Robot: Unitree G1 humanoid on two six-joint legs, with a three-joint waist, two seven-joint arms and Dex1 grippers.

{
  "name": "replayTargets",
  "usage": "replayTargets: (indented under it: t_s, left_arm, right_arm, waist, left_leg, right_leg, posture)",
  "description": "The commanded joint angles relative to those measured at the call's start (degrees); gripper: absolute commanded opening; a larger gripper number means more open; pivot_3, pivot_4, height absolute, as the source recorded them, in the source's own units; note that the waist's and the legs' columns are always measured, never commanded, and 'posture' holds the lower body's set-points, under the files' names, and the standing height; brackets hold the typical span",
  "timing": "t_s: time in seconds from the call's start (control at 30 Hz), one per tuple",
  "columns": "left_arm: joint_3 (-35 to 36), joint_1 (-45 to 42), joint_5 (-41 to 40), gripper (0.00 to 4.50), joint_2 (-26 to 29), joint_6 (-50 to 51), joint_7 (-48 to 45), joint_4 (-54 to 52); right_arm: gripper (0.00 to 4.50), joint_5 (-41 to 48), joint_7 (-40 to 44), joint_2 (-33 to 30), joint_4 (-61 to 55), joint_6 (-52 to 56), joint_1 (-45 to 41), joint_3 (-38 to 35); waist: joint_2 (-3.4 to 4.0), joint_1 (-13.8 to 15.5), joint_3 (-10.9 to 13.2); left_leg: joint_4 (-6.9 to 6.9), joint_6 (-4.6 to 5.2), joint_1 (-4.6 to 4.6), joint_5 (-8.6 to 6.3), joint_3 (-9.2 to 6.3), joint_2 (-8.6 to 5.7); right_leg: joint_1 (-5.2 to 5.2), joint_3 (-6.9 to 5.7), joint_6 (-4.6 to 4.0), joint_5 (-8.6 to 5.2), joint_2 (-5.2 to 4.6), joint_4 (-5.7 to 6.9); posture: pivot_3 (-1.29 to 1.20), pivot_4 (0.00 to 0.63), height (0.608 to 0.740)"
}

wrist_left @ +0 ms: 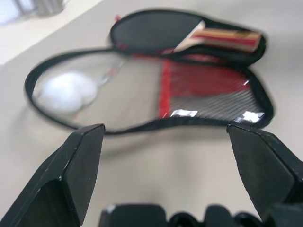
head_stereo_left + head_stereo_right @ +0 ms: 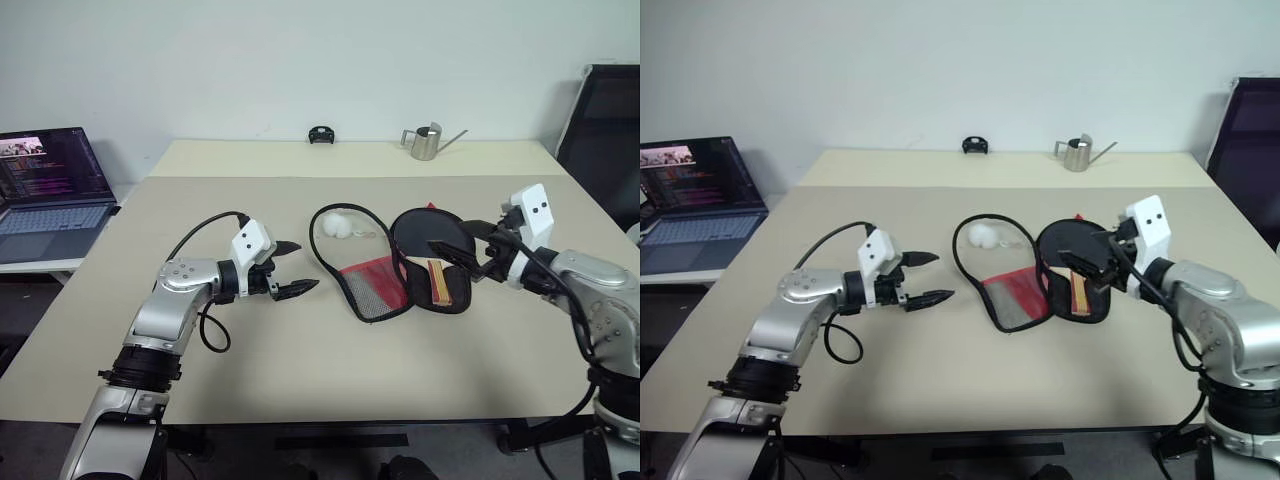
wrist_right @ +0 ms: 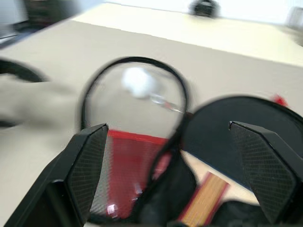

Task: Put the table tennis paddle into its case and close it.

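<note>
Paddle lying in its unzipped case, both claws empty

The table tennis paddle rests inside the right half of the case, which lies spread open on the table, its white ball in the left half. The left gripper and right gripper hover on either side, fingers spread wide, holding nothing

The table tennis paddle has its far rim tucked under the case's edge. The laptop is cut off by the frame's edge. The small black object is too small to identify.
</note>
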Motion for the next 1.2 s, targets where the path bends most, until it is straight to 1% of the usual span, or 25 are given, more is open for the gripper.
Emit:
replayTargets:
  t_s: [0.03,0.13,0.4,0.63,0.93,1.2]
  left_arm:
    - [0.69,-1.69,1.13,4.50,0.09,-1.66,0.72,1.28]
    - [0.66,-2.32,1.60,4.50,-0.34,-2.06,0.84,2.92]
    - [-0.05,-3.97,3.68,4.50,-2.66,-4.43,1.61,8.71]
    - [-1.19,-8.32,6.78,4.50,-6.36,-9.11,2.45,19.66]
    - [-2.70,-17.71,11.55,4.50,-14.47,-17.60,6.38,39.76]
    - [-3.05,-23.29,15.09,4.50,-18.42,-21.63,9.61,49.16]
  right_arm:
    - [4.47,7.62,6.85,-4.75,-2.82,2.03,-1.04,-2.23]
    - [4.47,10.93,8.59,-7.45,-3.05,2.58,-1.56,-2.49]
    - [4.47,12.91,9.85,-11.41,-2.52,1.33,-1.08,-1.85]
    - [4.47,12.84,9.55,-13.03,-1.48,0.07,-1.24,-1.71]
    - [4.47,13.48,7.83,-13.08,-1.77,-0.07,-0.53,-2.47]
    - [4.47,14.52,6.35,-13.52,-2.63,0.38,0.77,-3.87]
  waist:
    - [-0.01,0.09,0.01]
    - [-0.02,0.13,0.01]
    - [-0.03,0.21,0.01]
    - [-0.06,0.37,0.00]
    - [-0.12,0.61,0.01]
    - [-0.14,0.67,0.01]
  left_leg:
    - [0.00,0.00,-0.01,0.00,0.00,0.00]
    - [0.01,0.00,-0.03,0.00,-0.02,0.00]
    - [0.01,0.00,-0.05,0.00,-0.02,0.00]
    - [0.02,0.00,-0.07,0.00,-0.02,-0.01]
    - [0.05,0.00,-0.11,0.00,-0.01,-0.04]
    - [0.04,0.01,-0.11,-0.01,0.00,-0.05]
  right_leg:
    - [0.00,0.00,0.00,0.00,-0.01,0.00]
    - [0.01,-0.02,0.00,0.00,-0.02,-0.06]
    - [0.02,-0.02,0.01,0.01,-0.03,-0.10]
    - [0.02,-0.03,0.03,0.03,-0.04,-0.13]
    - [0.02,-0.05,0.05,0.04,-0.05,-0.16]
    - [0.01,-0.06,0.05,0.04,-0.05,-0.16]
  posture:
    - [0.00,0.150,0.740]
    - [0.00,0.150,0.740]
    - [0.00,0.150,0.740]
    - [0.00,0.150,0.740]
    - [0.00,0.150,0.740]
    - [0.00,0.150,0.740]
